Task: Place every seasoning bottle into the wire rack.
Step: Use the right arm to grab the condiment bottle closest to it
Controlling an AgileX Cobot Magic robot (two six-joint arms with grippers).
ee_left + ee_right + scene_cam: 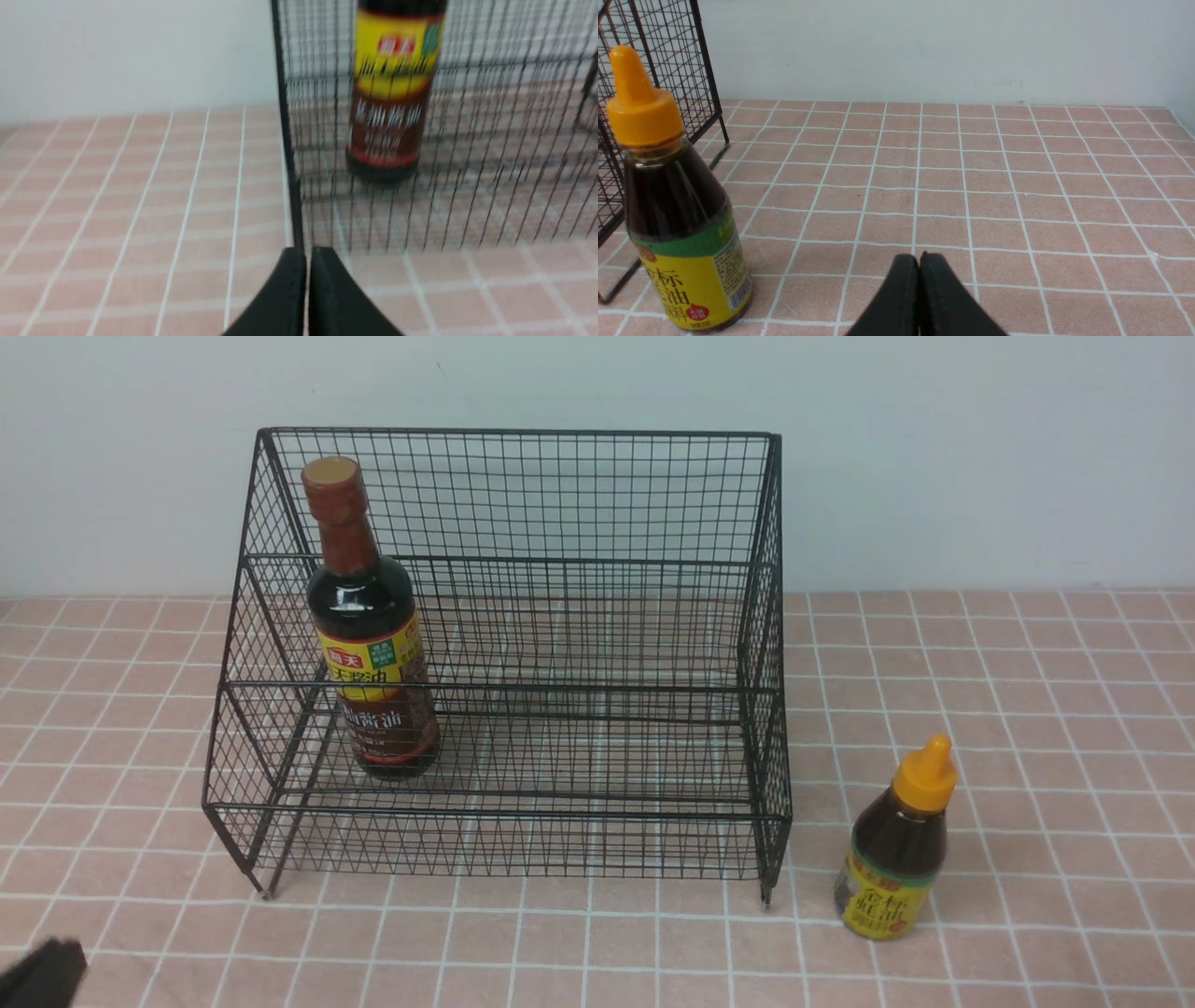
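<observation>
Step two awaits you: tall bottle (372,625) stands in the rack (523,430), lower left; short bottle (898,845) sits on the table (1027,709) just right of it. Both jaws are shut and empty; open the right ones first.

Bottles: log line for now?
tall bottle: upright in wire rack; short bottle: on table beside rack; left fingers: shut, empty; right fingers: shut, empty

Tall bottle (373,644) upright on the lower tier of the wire rack (597,504), toward its left end; short bottle (898,849) on the table (1027,709) outside, just right of the rack's front corner.
</observation>
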